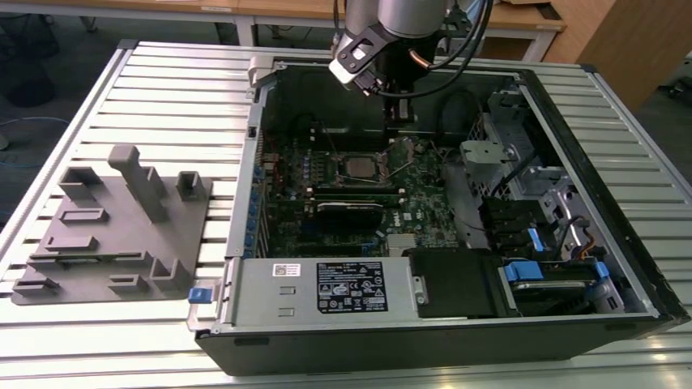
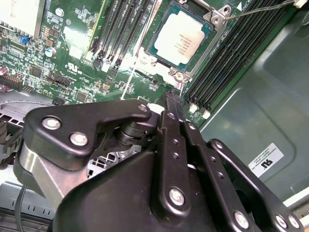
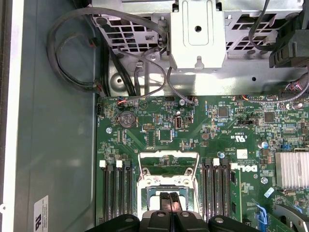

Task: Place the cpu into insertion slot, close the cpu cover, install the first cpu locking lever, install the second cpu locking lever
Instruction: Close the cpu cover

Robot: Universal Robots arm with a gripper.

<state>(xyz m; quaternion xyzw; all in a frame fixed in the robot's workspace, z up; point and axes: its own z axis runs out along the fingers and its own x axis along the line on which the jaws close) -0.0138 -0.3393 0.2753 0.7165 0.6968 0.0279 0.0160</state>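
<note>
Over the far end of the open case, the end effector hangs with its fingers pressed together on nothing, near the slot where the cpu is already sitting, cover flipped open.

Bright, even light from above is shown. In the exterior view the ribbed counter is washed almost white by glare, while the computer case is shadowed inside. In the second wrist view the cpu is lit pale, its top nearly bleached.
</note>
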